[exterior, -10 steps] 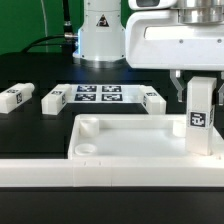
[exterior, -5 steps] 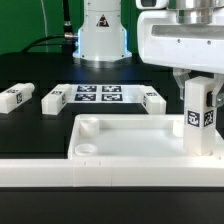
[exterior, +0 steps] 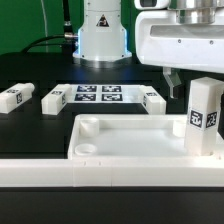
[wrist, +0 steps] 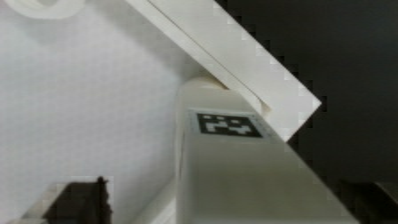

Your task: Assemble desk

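Desk tabletop (exterior: pixel 130 121) carries one upright leg (exterior: pixel 203 118) (three legs (exterior: pixel 11 97) (exterior: pixel 53 100) (exterior: pixel 153 100) lie behind); gripper (exterior: pixel 196 82) jaws spread wide, empty.

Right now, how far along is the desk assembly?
Done: one leg stands upright in the tabletop at its near corner on the exterior view's right; how firmly it is seated cannot be told. In hand: nothing; the pincer is open around the top of that leg. Left: three loose legs lie on the table beyond the tabletop, and the near socket on the exterior view's left is empty.
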Available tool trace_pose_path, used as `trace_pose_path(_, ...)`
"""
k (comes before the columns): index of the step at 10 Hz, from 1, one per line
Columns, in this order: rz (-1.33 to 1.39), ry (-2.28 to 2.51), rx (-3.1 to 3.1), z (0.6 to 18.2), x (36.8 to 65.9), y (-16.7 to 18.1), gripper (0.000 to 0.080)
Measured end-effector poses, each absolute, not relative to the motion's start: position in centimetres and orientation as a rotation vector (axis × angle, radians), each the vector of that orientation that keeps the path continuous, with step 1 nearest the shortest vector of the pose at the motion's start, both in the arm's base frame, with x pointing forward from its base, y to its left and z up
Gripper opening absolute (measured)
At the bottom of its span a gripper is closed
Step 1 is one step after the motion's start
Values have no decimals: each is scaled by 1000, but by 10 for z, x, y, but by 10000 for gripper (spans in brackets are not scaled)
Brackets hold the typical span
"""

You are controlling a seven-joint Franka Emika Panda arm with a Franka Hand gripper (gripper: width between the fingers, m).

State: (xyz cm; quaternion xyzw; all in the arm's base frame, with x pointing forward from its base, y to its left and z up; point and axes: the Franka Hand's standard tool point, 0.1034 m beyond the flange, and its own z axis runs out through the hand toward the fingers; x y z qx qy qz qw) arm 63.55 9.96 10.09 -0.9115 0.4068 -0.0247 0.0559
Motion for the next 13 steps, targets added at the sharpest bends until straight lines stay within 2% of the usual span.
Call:
trace_pose_path(1,-97,958,-2888,101,636,99,643)
trace_pose_path(6,-128,105,-3063,103,637,100,649)
trace_pose_path(11,-129,-487,-3052,102,636,98,649)
trace_pose_path(13,-130,-547,-3044,102,635,98,634)
